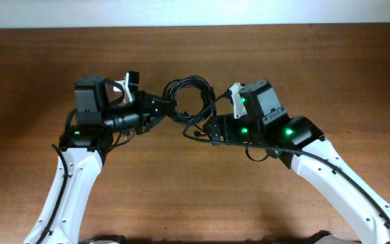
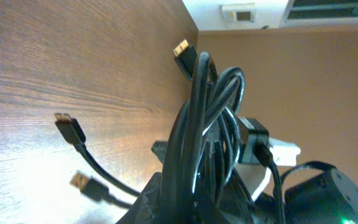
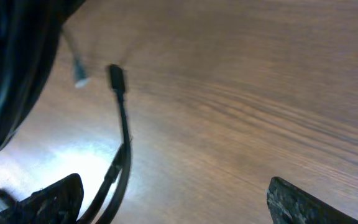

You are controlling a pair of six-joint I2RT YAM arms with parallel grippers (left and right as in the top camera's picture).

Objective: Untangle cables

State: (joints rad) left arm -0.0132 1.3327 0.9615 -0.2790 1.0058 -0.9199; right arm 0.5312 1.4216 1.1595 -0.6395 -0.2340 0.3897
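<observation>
The cables (image 1: 193, 93) are a looped black bundle held above the table between the two arms. My left gripper (image 1: 160, 108) is shut on the bundle's left side. In the left wrist view the bundle (image 2: 199, 118) rises from the jaws (image 2: 197, 208), with loose plug ends (image 2: 67, 126) hanging over the table. My right gripper (image 1: 205, 129) sits just below and right of the bundle. It is open wide (image 3: 173, 196). One thin cable with a plug (image 3: 120, 118) runs down beside its left finger, not gripped. The bundle (image 3: 5, 68) is dark at the upper left.
The brown wooden table (image 1: 303, 61) lies under everything. The right arm's white and black wrist (image 2: 278, 155) shows close behind the bundle in the left wrist view. A wall with a vent (image 2: 241, 12) is beyond the table's far edge.
</observation>
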